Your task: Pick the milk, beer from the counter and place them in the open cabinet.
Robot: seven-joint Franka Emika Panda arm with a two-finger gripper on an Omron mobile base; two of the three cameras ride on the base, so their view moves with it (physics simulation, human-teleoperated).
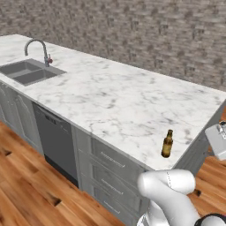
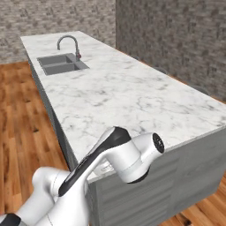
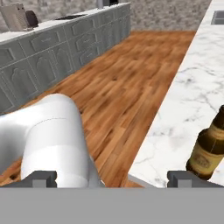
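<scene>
Well, the beer point(image 1: 167, 144) stands upright on the table point(image 1: 110, 97), close to the table's front edge and toward its near end, above the grey drawers point(image 1: 110, 170). It is a slim brown bottle with a dark cap and an amber label, and nothing touches it. Far along the same marble top lie the steel sink point(image 1: 26, 71) and the curved faucet point(image 1: 39, 50), well apart from the bottle. A dark dishwasher front point(image 1: 55, 141) sits below the top between sink and drawers.

From the hand view, the beer point(image 3: 209, 151) shows at the right edge, its label facing the camera, standing on the marble near the slab's rim, with wooden floor point(image 3: 118, 92) to the left of it. The claw point(image 3: 111, 178) is spread wide and holds nothing; its two dark fingertips point(image 3: 40, 177) rise at the bottom of that view, the right one just below the bottle's base, though whether it touches the glass is hard to judge from this angle. Across the floor runs a row of grey cabinets point(image 3: 57, 52) with arched door panels.

In the right base view the white arm point(image 2: 119, 154) bends over the near end of the table.
</scene>
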